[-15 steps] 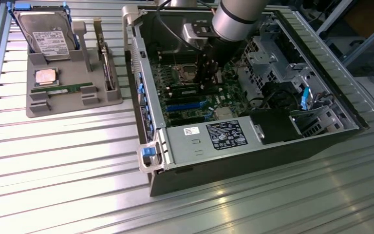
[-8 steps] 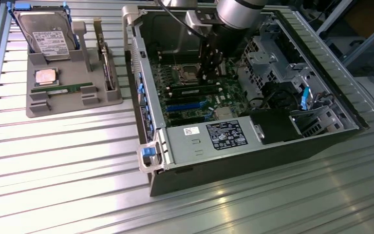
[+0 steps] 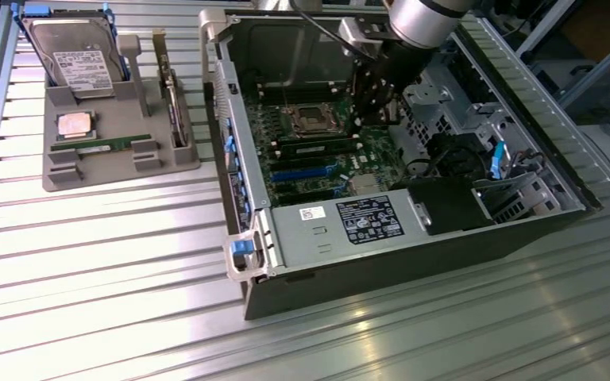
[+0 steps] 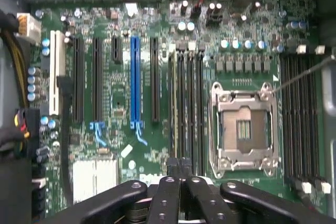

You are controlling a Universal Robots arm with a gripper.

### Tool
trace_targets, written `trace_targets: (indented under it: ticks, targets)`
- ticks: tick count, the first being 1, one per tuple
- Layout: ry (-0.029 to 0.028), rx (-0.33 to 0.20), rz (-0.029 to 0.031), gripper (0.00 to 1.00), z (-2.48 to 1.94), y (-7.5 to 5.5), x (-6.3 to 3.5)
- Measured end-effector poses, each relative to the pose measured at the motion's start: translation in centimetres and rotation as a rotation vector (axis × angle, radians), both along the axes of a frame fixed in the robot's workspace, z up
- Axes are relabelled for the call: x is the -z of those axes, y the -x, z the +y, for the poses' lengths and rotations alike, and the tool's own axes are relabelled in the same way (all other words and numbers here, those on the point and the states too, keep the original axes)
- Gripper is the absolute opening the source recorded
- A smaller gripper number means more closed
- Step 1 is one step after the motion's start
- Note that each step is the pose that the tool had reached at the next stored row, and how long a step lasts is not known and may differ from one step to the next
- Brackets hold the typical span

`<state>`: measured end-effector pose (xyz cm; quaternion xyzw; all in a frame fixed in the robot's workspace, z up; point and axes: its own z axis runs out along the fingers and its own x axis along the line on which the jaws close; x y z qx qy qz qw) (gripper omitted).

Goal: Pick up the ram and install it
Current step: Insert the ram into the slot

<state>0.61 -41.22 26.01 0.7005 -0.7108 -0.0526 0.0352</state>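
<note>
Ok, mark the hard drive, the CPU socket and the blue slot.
hard drive (image 3: 80, 67), exterior view, on its white label.
CPU socket (image 4: 244, 128), wrist view, at its centre.
blue slot (image 4: 135, 77), wrist view, about mid-length.

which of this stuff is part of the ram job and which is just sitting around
job: ram on the tray, memory slots, gripper shut at the slots
lying about: hard drive, cpu chip, expansion card, power supply
</note>
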Motion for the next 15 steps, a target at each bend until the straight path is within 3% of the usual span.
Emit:
trace_targets:
  ticks: [5, 11, 13, 15]
  targets:
    - [0.0002, 0.000, 0.0038, 0.11, 0.00, -1.9, -0.07]
    - [0.0000, 0.000, 0.0040, 0.11, 0.00, -2.5, -1.70]
    - [-0.0002, 0.000, 0.0090, 0.11, 0.00, -4.8, -1.71]
    - [-0.0007, 0.000, 0.0102, 0.11, 0.00, -5.9, -1.72]
